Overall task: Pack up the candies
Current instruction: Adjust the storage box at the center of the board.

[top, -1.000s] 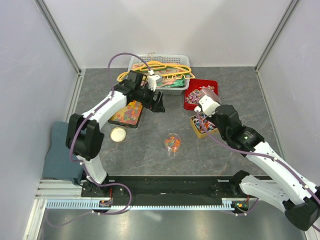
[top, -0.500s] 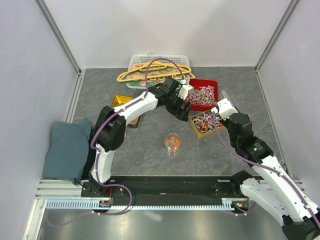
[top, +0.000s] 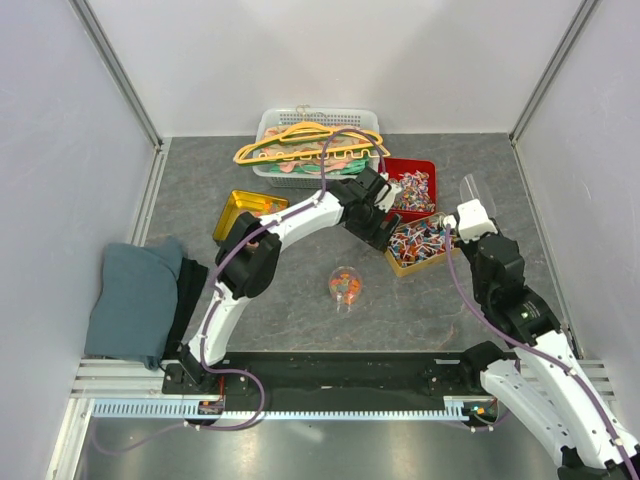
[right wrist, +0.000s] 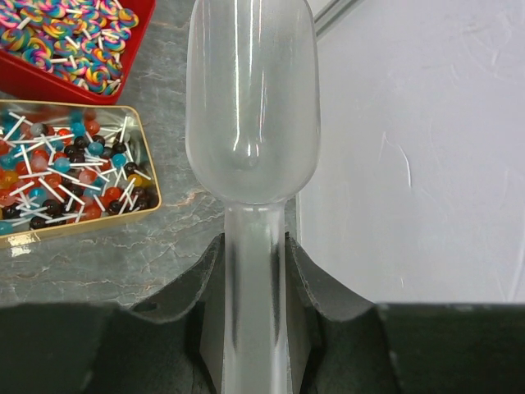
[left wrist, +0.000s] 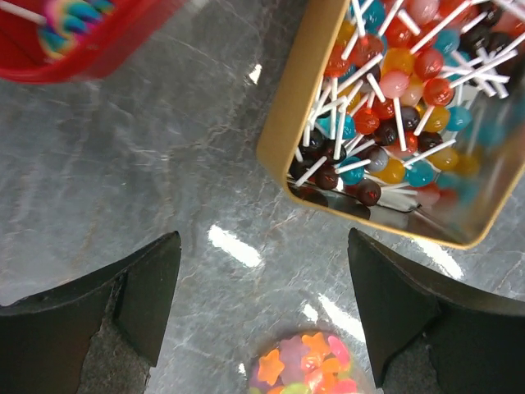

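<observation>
Gummies cropped at bottom edge, red tray blurred, cut off above.

Our left arm reaches far forward and to the right, and the left hand points down with its fingers spread wide and nothing between them. Our right arm is bent at the elbow, the right hand clamped on the handle of a scoop.

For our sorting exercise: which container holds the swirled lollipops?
The red tray at the back; the gold tin just in front of it holds plain round ones.
</observation>
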Tool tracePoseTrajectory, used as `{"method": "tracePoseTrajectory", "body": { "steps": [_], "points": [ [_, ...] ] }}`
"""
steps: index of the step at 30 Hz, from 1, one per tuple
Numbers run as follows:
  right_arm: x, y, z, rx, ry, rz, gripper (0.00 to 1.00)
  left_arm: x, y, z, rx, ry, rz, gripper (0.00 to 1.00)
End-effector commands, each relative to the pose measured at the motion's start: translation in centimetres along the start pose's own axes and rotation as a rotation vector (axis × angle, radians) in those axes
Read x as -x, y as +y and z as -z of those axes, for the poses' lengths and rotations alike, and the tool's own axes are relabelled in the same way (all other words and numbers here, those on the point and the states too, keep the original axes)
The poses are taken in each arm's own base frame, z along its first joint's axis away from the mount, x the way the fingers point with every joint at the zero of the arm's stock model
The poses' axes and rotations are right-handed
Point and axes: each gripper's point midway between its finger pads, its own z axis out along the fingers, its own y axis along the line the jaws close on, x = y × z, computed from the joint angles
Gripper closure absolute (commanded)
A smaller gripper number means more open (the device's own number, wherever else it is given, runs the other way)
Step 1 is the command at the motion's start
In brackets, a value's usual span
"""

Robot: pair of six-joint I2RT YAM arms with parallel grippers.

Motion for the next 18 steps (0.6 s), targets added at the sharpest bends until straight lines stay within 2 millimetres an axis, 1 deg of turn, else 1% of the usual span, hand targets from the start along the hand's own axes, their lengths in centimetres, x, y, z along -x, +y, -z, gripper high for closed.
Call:
{"method": "tracePoseTrajectory", "body": {
  "steps": [1,4,6,7,8,9,10,13,18],
  "points": [
    [0.5,-0.6,0.1,-0.031,-0.034,-0.069,1.00,1.6,-1.2,-0.1,0.020,-0.030,0.027,0.11],
    [0.3,-0.5,0.0,-0.028,-0.030,-0.064,1.00,1.8,-1.7,0.1,-0.004,-0.034,0.024,0.11],
    [0.2,-0.5,0.0,-0.028,-0.028,-0.063,1.00,2.2,-2.3,0.6,-0.034,-0.044,0.018,0.12],
    [0.2,-0.4,0.0,-0.025,-0.028,-0.064,1.00,2.0,-2.5,0.6,-0.051,-0.037,0.010,0.14],
    [0.1,-0.3,-0.1,-0.022,-0.025,-0.063,1.00,1.8,-3.2,0.8,-0.088,-0.033,0.002,0.16],
    [0.1,-0.3,-0.1,-0.022,-0.025,-0.063,1.00,1.9,-3.4,1.0,-0.099,-0.035,-0.001,0.17],
    [0.3,-0.3,0.0,-0.023,-0.028,-0.064,1.00,1.7,-3.9,1.4,-0.121,-0.032,-0.007,0.17],
    [0.3,-0.4,-0.1,-0.023,-0.024,-0.065,1.00,1.8,-4.2,2.2,-0.133,-0.043,-0.004,0.18],
    [0.5,-0.3,0.0,-0.018,-0.032,-0.073,1.00,2.2,-4.6,2.5,-0.149,-0.059,-0.003,0.18]
  ]
}}
